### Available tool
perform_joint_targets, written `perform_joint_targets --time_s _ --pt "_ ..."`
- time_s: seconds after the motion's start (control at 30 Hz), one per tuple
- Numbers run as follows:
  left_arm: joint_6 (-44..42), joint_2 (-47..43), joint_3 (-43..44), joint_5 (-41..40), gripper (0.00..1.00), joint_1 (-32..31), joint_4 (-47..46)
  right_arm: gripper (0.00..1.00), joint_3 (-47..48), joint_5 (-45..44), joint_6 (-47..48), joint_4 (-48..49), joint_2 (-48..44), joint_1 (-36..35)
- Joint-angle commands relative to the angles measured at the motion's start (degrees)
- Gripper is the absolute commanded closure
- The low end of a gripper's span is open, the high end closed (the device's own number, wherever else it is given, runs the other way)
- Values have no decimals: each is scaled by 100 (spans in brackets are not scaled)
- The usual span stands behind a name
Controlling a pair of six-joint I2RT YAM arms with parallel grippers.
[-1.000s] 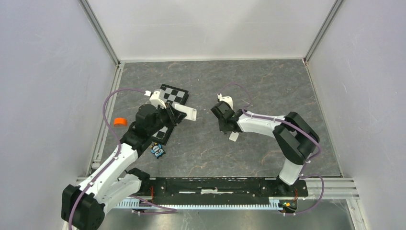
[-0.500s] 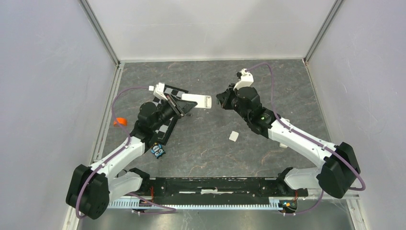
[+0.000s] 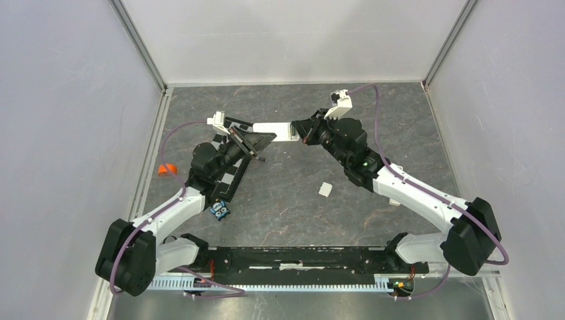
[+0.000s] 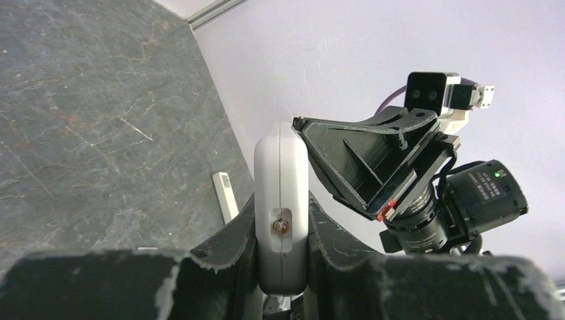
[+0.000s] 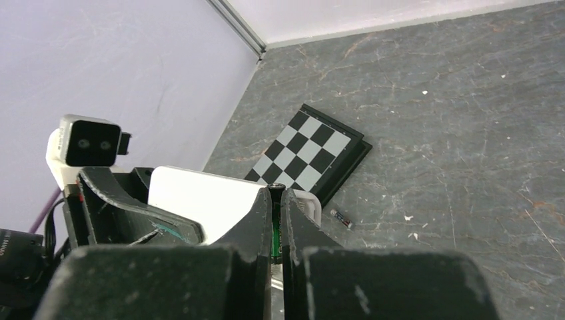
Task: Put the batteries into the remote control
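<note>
My left gripper [image 3: 245, 138] is shut on the white remote control [image 3: 273, 130] and holds it above the table. The left wrist view shows the remote end-on [image 4: 281, 200], clamped between both fingers. My right gripper [image 3: 304, 130] is at the remote's free end, shut on a slim dark green battery [image 5: 275, 230] that stands upright between its fingers [image 5: 256, 227]. The battery is at the open compartment in the remote's end. A second battery [image 5: 342, 219] lies on the table next to the chessboard, and also shows in the top view [image 3: 261, 159].
A black-and-white chessboard [image 3: 233, 177] lies under the left gripper, and also shows in the right wrist view [image 5: 310, 157]. There is a small white square piece [image 3: 325, 189] at mid-table, a blue toy [image 3: 219, 210] and an orange object [image 3: 166, 169] on the left, and a white strip [image 4: 224, 195] on the table.
My right arm rose from the table near the white square and swung to the remote's free end. My left arm lifted the remote up and toward the back.
</note>
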State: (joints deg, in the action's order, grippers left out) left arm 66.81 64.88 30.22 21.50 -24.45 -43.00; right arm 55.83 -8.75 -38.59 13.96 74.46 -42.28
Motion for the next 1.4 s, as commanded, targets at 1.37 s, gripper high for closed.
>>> perform_joint_targets --time_s 1.37 --pt "1590 490 -270 -128 98 17 -2476 67 879 -174 -377 -833 480 -43"
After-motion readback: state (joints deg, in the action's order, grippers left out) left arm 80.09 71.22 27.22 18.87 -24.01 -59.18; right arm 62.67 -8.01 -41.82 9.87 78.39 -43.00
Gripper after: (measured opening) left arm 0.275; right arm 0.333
